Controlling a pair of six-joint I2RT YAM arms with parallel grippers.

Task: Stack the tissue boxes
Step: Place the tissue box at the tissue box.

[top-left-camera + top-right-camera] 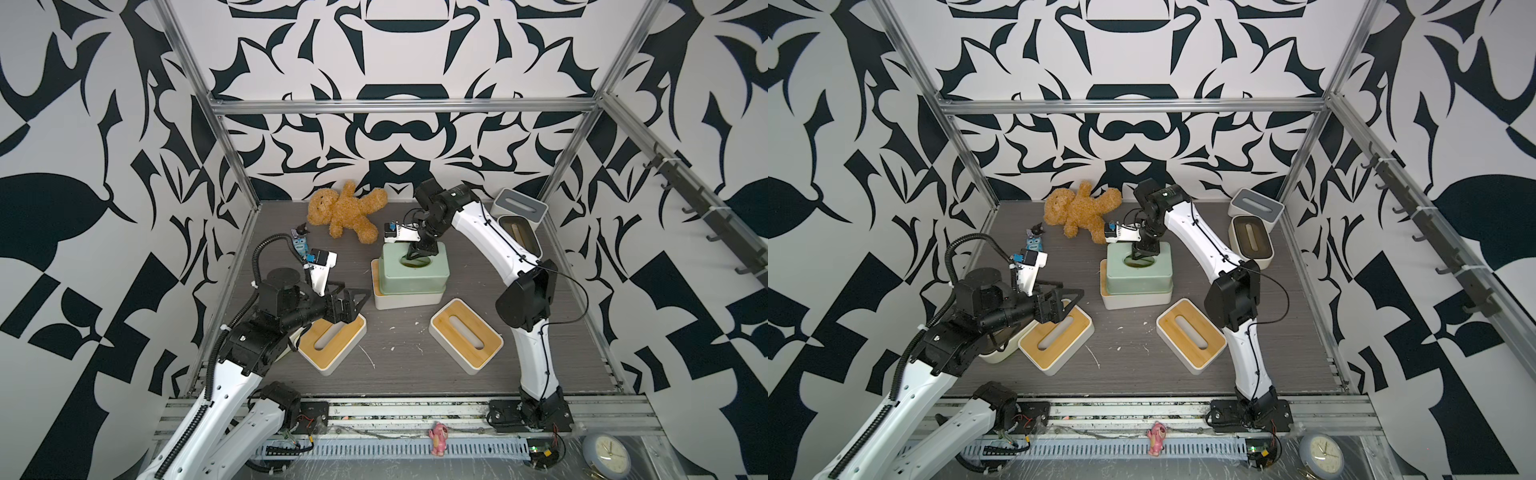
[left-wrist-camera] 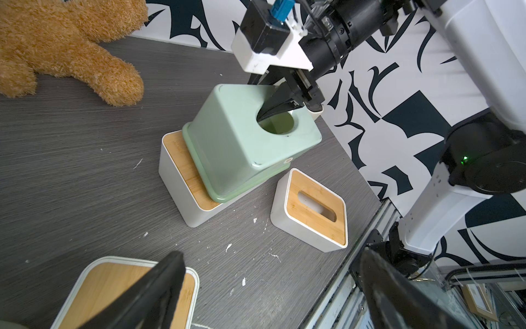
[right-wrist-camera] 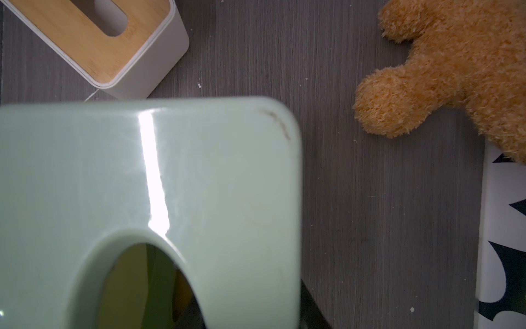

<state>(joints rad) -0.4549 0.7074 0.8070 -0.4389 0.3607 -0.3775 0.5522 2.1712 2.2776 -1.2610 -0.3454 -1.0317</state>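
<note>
My right hand is clenched, tips down the oval hole of the sage green box; can't tell if I'm pinching its rim; it sits skewed on a bamboo-lid box in the middle; snag that rim coming out and it'll probably slide off; left hand gapes wide above the near-left box; visible slots look empty.

Left arm and right arm: glossy white shells, black motor joints. Ribbed black conduit loops over the left; a thin black cable trails the right. The left tool has black triangular fingers.
</note>
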